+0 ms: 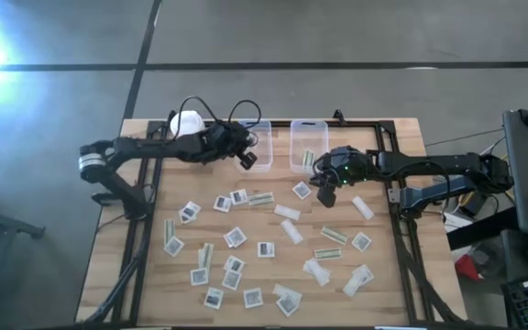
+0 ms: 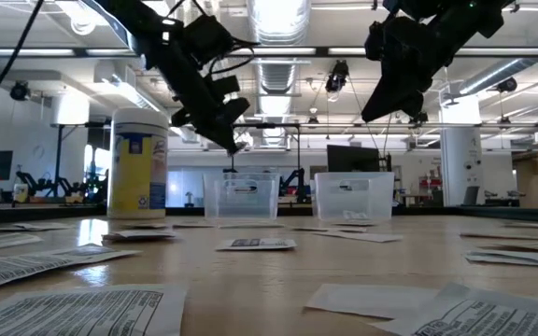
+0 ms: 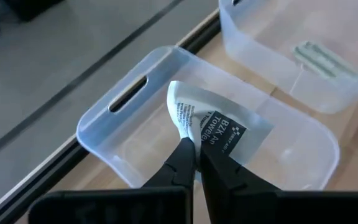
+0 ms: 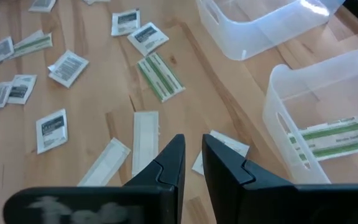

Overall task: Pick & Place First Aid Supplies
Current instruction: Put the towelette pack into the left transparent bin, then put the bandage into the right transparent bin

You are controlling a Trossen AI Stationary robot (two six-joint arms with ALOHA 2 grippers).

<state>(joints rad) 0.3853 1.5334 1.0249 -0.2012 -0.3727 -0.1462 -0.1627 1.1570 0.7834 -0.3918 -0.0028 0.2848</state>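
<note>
Hovering over the left clear bin (image 3: pixel 123 93), the left gripper (image 3: pixel 194 152) has its jaws pinching a square towelette packet (image 3: pixel 213 124) with a dark printed patch, held above the bin's open interior. The right gripper (image 4: pixel 191 152) hangs above the table (image 1: pixel 383 275) just beside the right clear bin (image 4: pixel 303 118), jaws slightly parted and apparently empty. Green-striped strips (image 4: pixel 328 140) lie inside that bin. Many other packets (image 1: pixel 236 238) remain scattered across the table.
</note>
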